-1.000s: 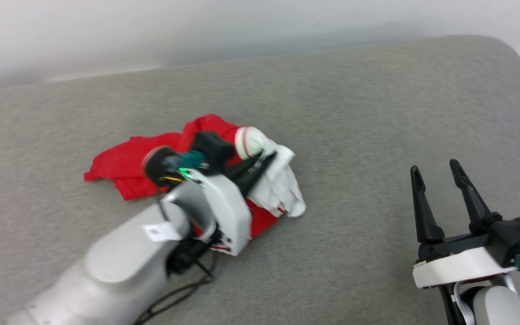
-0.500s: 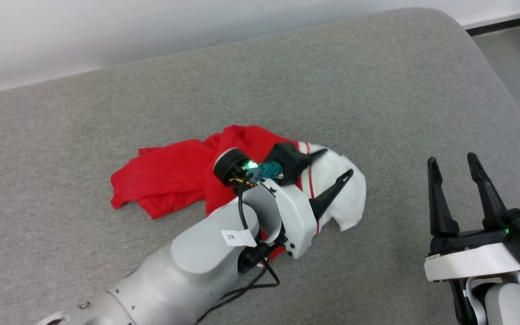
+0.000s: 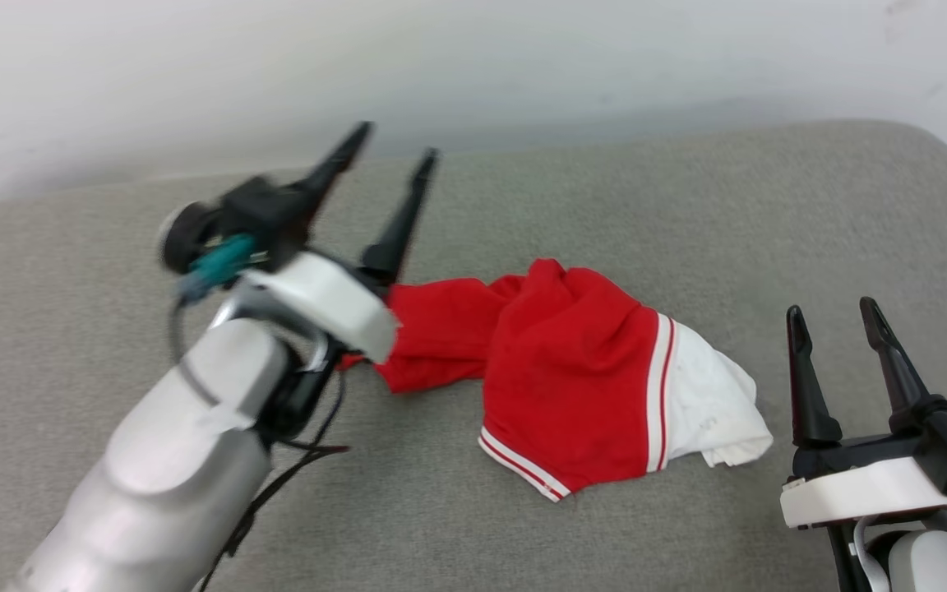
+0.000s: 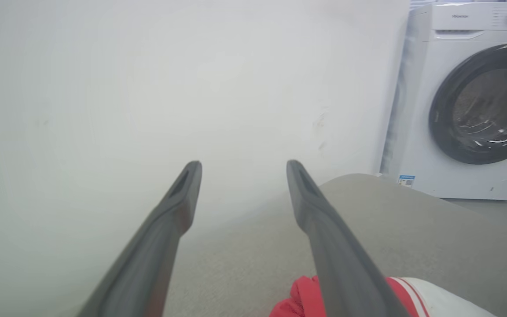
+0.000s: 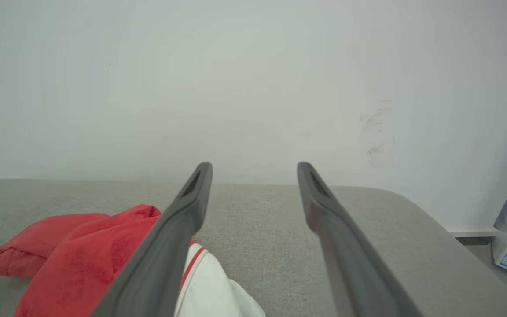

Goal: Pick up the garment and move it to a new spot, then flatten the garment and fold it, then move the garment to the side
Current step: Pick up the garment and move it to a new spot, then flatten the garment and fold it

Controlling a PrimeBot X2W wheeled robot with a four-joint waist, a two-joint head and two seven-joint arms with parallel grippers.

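Note:
The garment [image 3: 572, 378], a red shirt with a white sleeve and red-and-white striped trim, lies crumpled in a heap on the grey cushioned surface [image 3: 687, 205]. My left gripper [image 3: 395, 140] is raised above and to the left of it, open, with nothing between its fingers. The left wrist view looks past the open left gripper [image 4: 242, 165] at the wall, with a bit of the garment [image 4: 299, 299] below. At the lower right my right gripper [image 3: 831, 308] stands open just right of the white sleeve. In the right wrist view the garment [image 5: 82, 251] lies left of the open right gripper [image 5: 253, 167].
A white wall [image 3: 473, 66] runs behind the cushioned surface. A white front-loading washing machine [image 4: 469, 101] stands past the surface's far end in the left wrist view. The surface's rounded corner [image 3: 934, 156] drops off at the right.
My left gripper let go of the garment, opened and lifted up and to the left. The garment now lies free in a heap. The head camera shifted as well.

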